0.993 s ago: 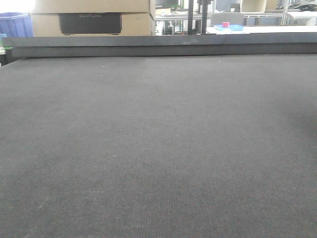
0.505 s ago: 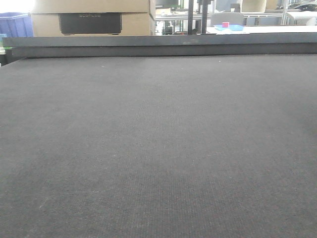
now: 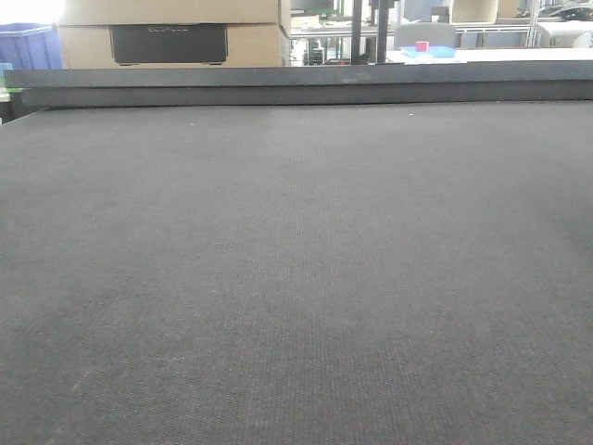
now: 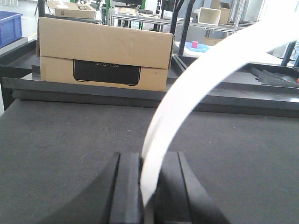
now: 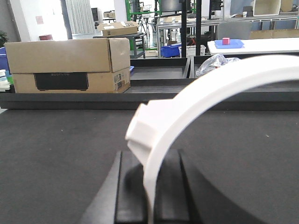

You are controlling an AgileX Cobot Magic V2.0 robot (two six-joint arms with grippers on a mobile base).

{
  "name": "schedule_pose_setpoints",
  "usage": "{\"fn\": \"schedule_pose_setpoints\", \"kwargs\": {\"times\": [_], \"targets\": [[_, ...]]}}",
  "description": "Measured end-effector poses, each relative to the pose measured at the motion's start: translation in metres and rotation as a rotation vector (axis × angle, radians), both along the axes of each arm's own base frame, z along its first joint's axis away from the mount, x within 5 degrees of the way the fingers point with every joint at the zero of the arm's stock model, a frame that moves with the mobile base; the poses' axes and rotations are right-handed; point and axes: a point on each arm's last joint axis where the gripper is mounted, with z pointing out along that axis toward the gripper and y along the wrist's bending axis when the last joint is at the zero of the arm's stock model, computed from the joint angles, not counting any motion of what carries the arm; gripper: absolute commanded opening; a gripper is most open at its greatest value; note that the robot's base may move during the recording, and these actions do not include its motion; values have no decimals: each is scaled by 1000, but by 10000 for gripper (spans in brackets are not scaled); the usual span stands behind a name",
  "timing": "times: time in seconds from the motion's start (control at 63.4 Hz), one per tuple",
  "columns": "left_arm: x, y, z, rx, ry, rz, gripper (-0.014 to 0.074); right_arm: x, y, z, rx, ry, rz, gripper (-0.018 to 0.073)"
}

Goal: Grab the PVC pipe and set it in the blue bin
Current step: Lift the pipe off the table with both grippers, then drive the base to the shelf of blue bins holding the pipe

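Clamping a white pipe, the left gripper sits at 6 o'clock in its wrist view. Its two dark fingers are drawn in until both press the pipe's lower end. From there the pipe curves up toward 2 o'clock and runs out of the frame, blurred along its length. Behind it a box stands past the far edge of the mat at 11 o'clock. The blue bin shows at 10 o'clock, well apart from the gripper. A pink cube rests on a far table at 1 o'clock.

The right gripper looks much the same at 6 o'clock in its own view. Its fingers are narrowed onto a white pipe that bends up toward 2 o'clock. A thicker collar sits on this pipe just above the fingertips. Whether the two grippers hold one pipe or two separate pieces cannot be told. The box stands at 10 o'clock, and a clear bag lies at 1 o'clock beyond the mat's far rail.

In the front view the mat fills most of the frame. The box is at 11 o'clock, with the blue bin just left of it in the corner. The cube sits on a blue tray at 1 o'clock.
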Motion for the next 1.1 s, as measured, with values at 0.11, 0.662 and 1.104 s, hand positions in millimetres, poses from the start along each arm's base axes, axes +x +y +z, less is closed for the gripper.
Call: {"fn": "schedule_pose_setpoints", "kwargs": {"times": [0.11,0.662,1.104], "targets": [[0,0,0,0,0,0,-111,0,0,0,0,0,0,-169],[0,0,0,0,0,0,-111,0,0,0,0,-2,0,-169],[0,0,0,0,-2,0,-111,0,0,0,0,-2,0,-169]]}}
